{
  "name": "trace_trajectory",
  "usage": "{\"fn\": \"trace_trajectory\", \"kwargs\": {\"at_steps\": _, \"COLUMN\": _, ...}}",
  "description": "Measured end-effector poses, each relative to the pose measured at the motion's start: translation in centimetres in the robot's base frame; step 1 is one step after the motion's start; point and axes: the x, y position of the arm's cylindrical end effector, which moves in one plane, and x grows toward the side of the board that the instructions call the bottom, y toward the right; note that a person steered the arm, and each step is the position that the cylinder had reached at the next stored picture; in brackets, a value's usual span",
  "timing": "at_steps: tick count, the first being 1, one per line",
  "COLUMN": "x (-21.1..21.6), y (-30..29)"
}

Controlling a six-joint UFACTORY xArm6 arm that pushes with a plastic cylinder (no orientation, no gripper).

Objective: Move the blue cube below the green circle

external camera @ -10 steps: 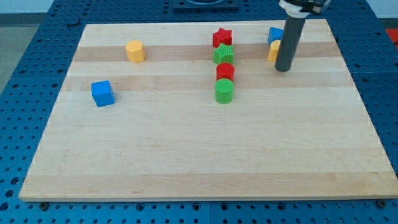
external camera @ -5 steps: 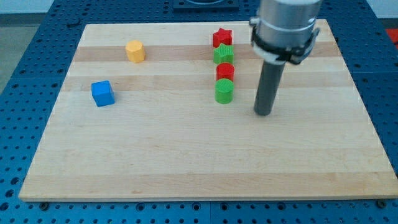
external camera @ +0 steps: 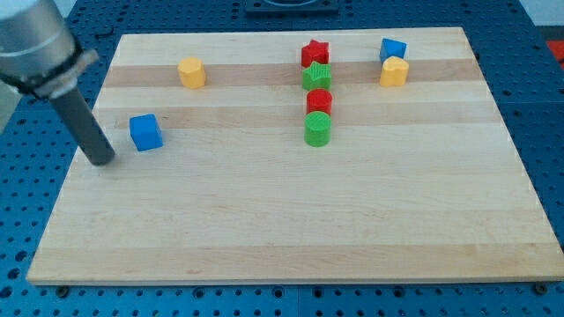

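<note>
My tip [external camera: 103,162] sits on the board nr the left edge, just left of and slightly below the blue cube [external camera: 145,132]; a narrow gap, not touching. No gripper on this rig, just a bare rod, so nothing to open or close. Blue cube in left third of board, well apart from green circle [external camera: 317,129] at ctr-top. Col. above the circle: red block [external camera: 319,100], green star [external camera: 316,77], red star [external camera: 315,53]. Yellow block [external camera: 191,72] twd top-left. Top-right corner: blue block [external camera: 392,49] touching yellow block [external camera: 393,72] below it.

Pale wooden board [external camera: 291,229], evenly lit — blue perforated table [external camera: 546,106] around it
</note>
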Motion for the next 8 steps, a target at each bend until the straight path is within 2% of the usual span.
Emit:
{"fn": "trace_trajectory", "kwargs": {"at_steps": 1, "x": -2.9, "y": 0.7}}
{"fn": "trace_trajectory", "kwargs": {"at_steps": 4, "x": -2.9, "y": 10.6}}
{"fn": "trace_trajectory", "kwargs": {"at_steps": 7, "x": 2.6, "y": 21.8}}
{"fn": "trace_trajectory", "kwargs": {"at_steps": 8, "x": 3.2, "y": 25.7}}
